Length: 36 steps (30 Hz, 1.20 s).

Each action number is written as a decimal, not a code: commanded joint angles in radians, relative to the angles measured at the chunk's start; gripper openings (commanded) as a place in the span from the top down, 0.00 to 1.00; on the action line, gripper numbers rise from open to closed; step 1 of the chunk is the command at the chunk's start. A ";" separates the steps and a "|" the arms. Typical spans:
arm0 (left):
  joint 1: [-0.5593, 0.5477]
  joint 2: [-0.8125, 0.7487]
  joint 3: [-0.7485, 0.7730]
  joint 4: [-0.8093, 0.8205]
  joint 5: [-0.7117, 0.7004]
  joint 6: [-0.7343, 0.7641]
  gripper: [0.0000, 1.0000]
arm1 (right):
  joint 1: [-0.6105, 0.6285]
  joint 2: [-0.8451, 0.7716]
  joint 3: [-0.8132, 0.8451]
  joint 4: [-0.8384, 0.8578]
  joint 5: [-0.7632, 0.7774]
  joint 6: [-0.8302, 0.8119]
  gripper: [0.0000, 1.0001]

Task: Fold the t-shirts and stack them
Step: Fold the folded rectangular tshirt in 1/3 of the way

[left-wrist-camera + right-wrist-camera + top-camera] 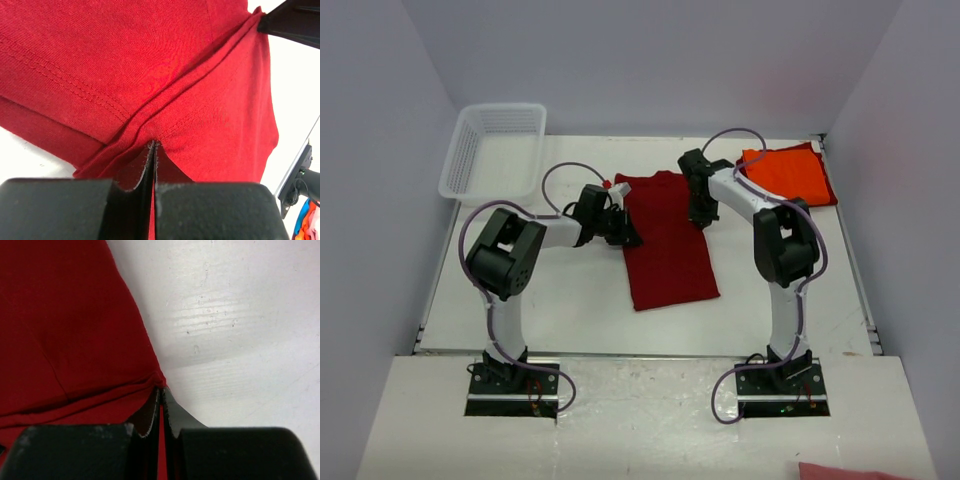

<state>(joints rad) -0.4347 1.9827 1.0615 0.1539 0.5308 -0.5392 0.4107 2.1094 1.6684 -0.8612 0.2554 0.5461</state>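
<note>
The white table (pixel 570 300) carries everything. The dark red t-shirt (pixel 665 245) lies flat in the middle of it as a long folded strip, its collar end toward the far side and its hem toward the arms. A white mesh basket (pixel 460 165) stands at the far left corner, well apart from the shirt. The orange t-shirt (pixel 788 175) lies folded at the far right, near the right arm's elbow and apart from the red one.

The two grippers sit at opposite long edges of the red shirt, in its upper half. The left gripper (pixel 628 235) is at the shirt's left edge; in its wrist view the jaws are pressed together on a pinch of red cloth (pixel 150 60), with a stitched hem and several folded layers running away from the fingertips (pixel 154 147). The right gripper (pixel 700 215) is at the right edge — its jaws are likewise closed on the very border of the red cloth (pixel 60 330), which bunches into a small pucker at the fingertips (pixel 161 392), with bare table just beside it.
</note>
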 commanded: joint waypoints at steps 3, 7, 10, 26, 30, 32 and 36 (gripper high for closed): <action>0.030 0.007 -0.028 -0.019 -0.037 0.028 1.00 | -0.023 0.052 0.083 -0.059 0.071 -0.015 0.81; 0.030 -0.025 -0.037 -0.030 -0.090 0.042 1.00 | -0.023 -0.029 0.036 -0.012 0.102 -0.028 0.65; 0.017 -0.103 -0.055 -0.030 -0.153 0.064 1.00 | -0.020 -0.136 -0.008 -0.002 0.120 -0.028 0.58; -0.058 -0.289 -0.076 -0.186 -0.227 0.090 1.00 | -0.006 -0.867 -0.899 0.401 -0.264 0.135 0.57; -0.059 -0.361 -0.142 -0.182 -0.206 0.050 1.00 | -0.006 -0.920 -0.999 0.465 -0.329 0.193 0.57; -0.059 -0.393 -0.187 -0.172 -0.175 0.038 1.00 | -0.006 -0.925 -1.045 0.491 -0.337 0.210 0.57; -0.064 -0.481 -0.235 -0.172 -0.127 0.021 1.00 | -0.006 -0.911 -1.113 0.554 -0.360 0.236 0.57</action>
<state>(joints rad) -0.4923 1.5833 0.8494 -0.0338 0.3462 -0.4961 0.4038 1.2079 0.5835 -0.4114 -0.0616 0.7349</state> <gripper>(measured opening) 0.002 0.429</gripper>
